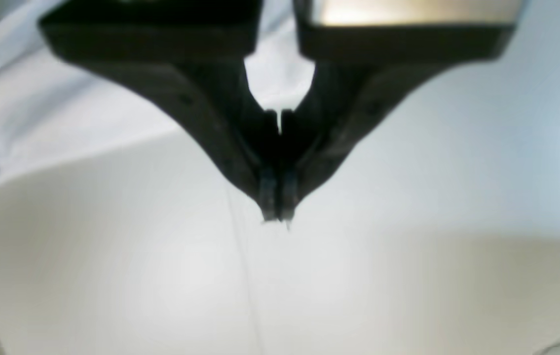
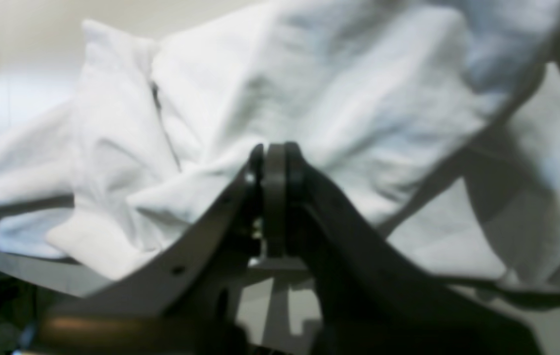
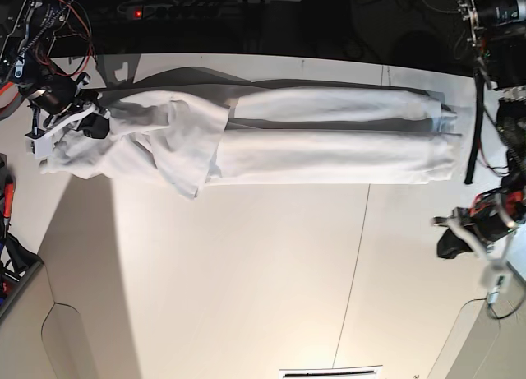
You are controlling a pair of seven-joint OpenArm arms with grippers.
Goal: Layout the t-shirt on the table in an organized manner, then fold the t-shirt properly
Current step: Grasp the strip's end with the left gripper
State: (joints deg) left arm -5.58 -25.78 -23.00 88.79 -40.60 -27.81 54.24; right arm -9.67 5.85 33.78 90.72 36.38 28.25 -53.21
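My right hand (image 2: 275, 197) is clenched on bunched t-shirt (image 3: 329, 145) at the tabletop's (image 3: 246, 272) far left. My left hand (image 1: 278, 204), clenched and empty, hovers right, apart from the cloth.

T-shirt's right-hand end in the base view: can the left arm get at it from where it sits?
Probably yes. The left tool, shut and empty, sits off the t-shirt, with only bare table between them.

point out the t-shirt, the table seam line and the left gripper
t-shirt (image 3: 329, 153): base view, on the long flat front band of cloth.
seam line (image 3: 355, 264): base view, mid-length of the thin dark line on the table.
left gripper (image 1: 278, 214): left wrist view, at the closed fingertips over bare tabletop.
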